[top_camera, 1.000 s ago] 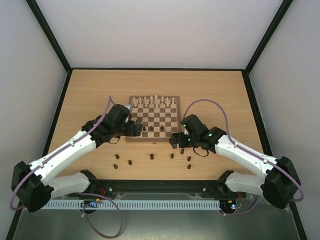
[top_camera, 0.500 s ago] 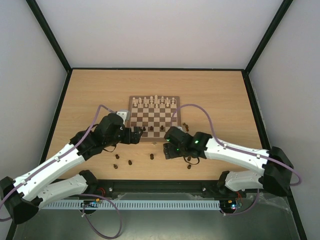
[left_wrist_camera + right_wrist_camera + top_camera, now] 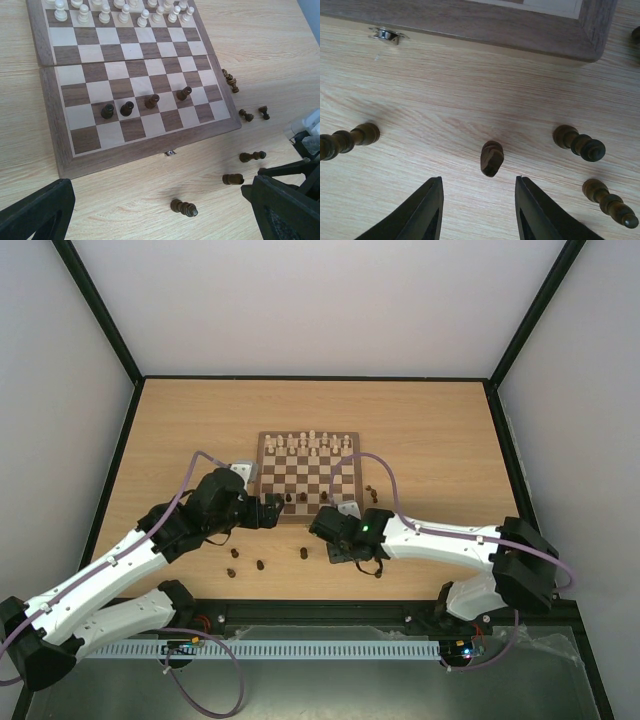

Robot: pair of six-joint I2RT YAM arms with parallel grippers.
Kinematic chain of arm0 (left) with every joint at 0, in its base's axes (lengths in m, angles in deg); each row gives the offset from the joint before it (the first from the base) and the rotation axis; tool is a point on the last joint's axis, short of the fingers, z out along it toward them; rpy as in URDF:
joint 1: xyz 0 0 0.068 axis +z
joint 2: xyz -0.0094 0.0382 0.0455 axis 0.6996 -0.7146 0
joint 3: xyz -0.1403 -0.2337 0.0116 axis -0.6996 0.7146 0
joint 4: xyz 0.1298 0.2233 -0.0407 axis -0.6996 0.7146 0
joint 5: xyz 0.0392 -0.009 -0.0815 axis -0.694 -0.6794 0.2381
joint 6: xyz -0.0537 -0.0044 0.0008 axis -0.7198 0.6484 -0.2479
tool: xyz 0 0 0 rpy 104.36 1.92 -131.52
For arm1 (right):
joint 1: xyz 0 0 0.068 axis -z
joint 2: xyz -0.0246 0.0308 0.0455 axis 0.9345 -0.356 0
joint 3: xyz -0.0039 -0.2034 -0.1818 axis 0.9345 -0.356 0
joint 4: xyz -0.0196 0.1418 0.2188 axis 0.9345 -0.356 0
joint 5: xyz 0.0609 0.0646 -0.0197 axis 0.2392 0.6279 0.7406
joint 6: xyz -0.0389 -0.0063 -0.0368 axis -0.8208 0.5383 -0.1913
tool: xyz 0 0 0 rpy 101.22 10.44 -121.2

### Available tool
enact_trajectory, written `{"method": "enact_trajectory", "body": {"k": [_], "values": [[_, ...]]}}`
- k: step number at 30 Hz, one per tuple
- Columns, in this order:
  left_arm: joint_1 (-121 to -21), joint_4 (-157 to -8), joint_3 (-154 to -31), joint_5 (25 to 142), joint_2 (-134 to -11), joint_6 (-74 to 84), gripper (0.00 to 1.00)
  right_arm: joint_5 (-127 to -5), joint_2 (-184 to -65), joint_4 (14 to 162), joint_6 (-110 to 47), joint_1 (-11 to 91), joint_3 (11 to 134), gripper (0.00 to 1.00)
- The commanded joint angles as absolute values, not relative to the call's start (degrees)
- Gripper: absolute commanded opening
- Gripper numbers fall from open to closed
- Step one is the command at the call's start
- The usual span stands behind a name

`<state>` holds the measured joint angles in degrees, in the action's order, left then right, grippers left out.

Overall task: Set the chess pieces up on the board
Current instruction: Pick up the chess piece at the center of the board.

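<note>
The board (image 3: 306, 477) lies mid-table, and four dark chess pieces (image 3: 151, 101) stand in a row on its near half. More dark pieces lie loose on the table in front of it (image 3: 183, 207) and at its right corner (image 3: 231, 81). My left gripper (image 3: 160, 202) hangs wide open over the table by the board's near left corner, holding nothing. My right gripper (image 3: 477, 181) sits low at the near edge, open with its jaws partly narrowed. One upright dark piece (image 3: 491, 158) stands just ahead of its fingertips, untouched.
Pale cream chessmen (image 3: 306, 443) fill the board's two far rows. A metal clasp (image 3: 385, 34) sticks out of the board's near edge. Upright dark pieces stand left (image 3: 345, 140) and right (image 3: 579, 141) of the right gripper. Black-framed walls enclose the table.
My right arm has swung left along the board's near edge and dropped lower, its jaws narrowing. My left gripper drew back off the board towards its near left corner, still open.
</note>
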<state>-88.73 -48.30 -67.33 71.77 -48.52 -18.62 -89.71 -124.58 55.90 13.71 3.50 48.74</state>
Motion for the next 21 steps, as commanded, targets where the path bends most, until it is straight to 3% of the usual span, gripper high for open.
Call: {"method": "enact_trajectory", "body": {"k": [1,13,21], "values": [[-88.9,-48.4,-66.5,72.4,-48.0,-18.1,0.99,-91.5,-126.5,54.4,16.0,3.2,48.1,0.4],[-89.0,-48.7,-66.3,72.9,-48.1,-17.8,0.99,-91.9,-129.2,57.1,16.4,4.3,46.6,0.39],[-88.9,-48.9,-66.3,72.9,-48.1,-17.8,0.99,-90.7,-129.6,58.9,15.2,5.5,45.9,0.32]]}}
